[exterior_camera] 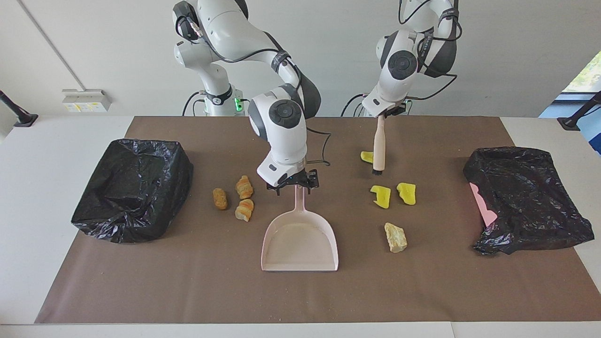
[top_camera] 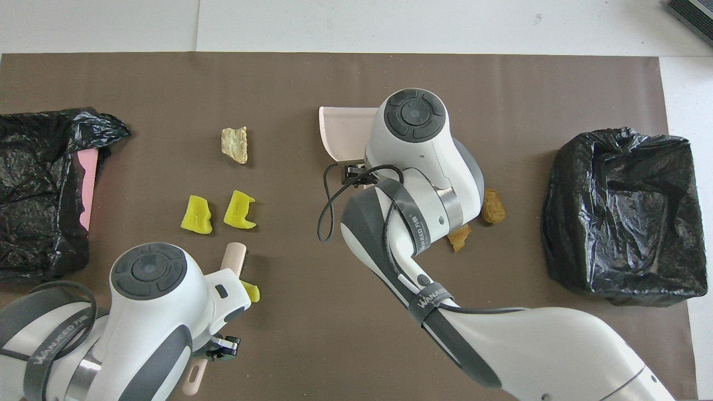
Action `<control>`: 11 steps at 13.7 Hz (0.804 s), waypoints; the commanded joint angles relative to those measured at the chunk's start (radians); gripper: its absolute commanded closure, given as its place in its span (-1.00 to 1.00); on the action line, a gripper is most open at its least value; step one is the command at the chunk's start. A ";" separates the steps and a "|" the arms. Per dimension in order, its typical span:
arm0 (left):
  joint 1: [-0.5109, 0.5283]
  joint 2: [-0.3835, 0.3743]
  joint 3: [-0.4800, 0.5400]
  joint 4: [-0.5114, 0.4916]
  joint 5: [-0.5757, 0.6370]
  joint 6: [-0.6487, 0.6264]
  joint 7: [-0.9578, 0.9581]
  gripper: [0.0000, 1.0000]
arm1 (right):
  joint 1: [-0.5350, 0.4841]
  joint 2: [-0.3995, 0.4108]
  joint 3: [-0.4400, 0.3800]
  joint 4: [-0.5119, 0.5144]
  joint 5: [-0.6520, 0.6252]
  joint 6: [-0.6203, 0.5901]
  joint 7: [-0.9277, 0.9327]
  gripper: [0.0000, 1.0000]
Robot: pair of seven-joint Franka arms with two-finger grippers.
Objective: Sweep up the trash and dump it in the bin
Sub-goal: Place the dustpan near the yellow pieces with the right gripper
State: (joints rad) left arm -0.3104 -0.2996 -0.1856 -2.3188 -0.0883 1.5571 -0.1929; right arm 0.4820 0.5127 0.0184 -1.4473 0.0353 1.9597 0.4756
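Brown mat, scraps [exterior_camera: 386,196] mid-tabletop both sides of dustpan [exterior_camera: 299,241]: light, loose, push low; left gripper [exterior_camera: 381,114] clamped on brush [exterior_camera: 378,148], right gripper [exterior_camera: 292,184] spread over rigid dustpan handle, best hold

Taking twelve o'clock as straight away from the robots, I see open mat [exterior_camera: 300,295] at twelve of the dustpan [exterior_camera: 300,241]. At three, bread pieces [exterior_camera: 244,187] and a nugget [exterior_camera: 219,198] clutter the lane to one black bag [exterior_camera: 134,188]. At nine, yellow chunks [exterior_camera: 406,193], a pale lump [exterior_camera: 396,237] and the raised brush [exterior_camera: 378,150] over one chunk obstruct the way to the other bag [exterior_camera: 526,197].
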 commanded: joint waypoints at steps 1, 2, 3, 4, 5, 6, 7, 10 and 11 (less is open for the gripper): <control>-0.035 -0.065 0.009 -0.059 -0.106 -0.017 0.055 1.00 | -0.016 0.006 0.008 -0.017 0.012 0.005 -0.021 -1.00; -0.035 -0.087 0.011 -0.082 -0.137 -0.014 0.111 1.00 | -0.013 0.003 0.008 -0.033 0.014 0.005 -0.044 -1.00; -0.035 -0.114 0.011 -0.118 -0.145 -0.008 0.181 1.00 | -0.013 0.000 0.008 -0.039 0.014 0.004 -0.051 -1.00; -0.036 -0.151 0.011 -0.154 -0.146 -0.003 0.238 1.00 | -0.013 -0.002 0.009 -0.047 0.014 0.005 -0.052 -1.00; -0.036 -0.185 0.009 -0.196 -0.151 0.014 0.274 1.00 | -0.010 0.001 0.011 -0.050 0.014 0.007 -0.052 -1.00; -0.050 -0.214 0.009 -0.229 -0.152 0.032 0.320 1.00 | -0.002 0.006 0.011 -0.059 0.014 0.010 -0.052 -1.00; -0.076 -0.240 0.012 -0.261 -0.153 0.055 0.366 1.00 | 0.003 0.004 0.011 -0.067 0.014 0.021 -0.054 -1.00; -0.085 -0.254 0.012 -0.313 -0.153 0.109 0.400 1.00 | 0.003 0.003 0.011 -0.074 0.014 0.028 -0.057 -0.63; -0.085 -0.253 0.014 -0.338 -0.153 0.145 0.414 1.00 | 0.003 0.001 0.011 -0.081 0.014 0.028 -0.064 -0.31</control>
State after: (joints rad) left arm -0.3766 -0.5138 -0.1864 -2.5848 -0.2231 1.6291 0.1855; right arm 0.4923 0.5223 0.0233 -1.5013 0.0353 1.9622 0.4462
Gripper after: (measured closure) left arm 0.740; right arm 0.176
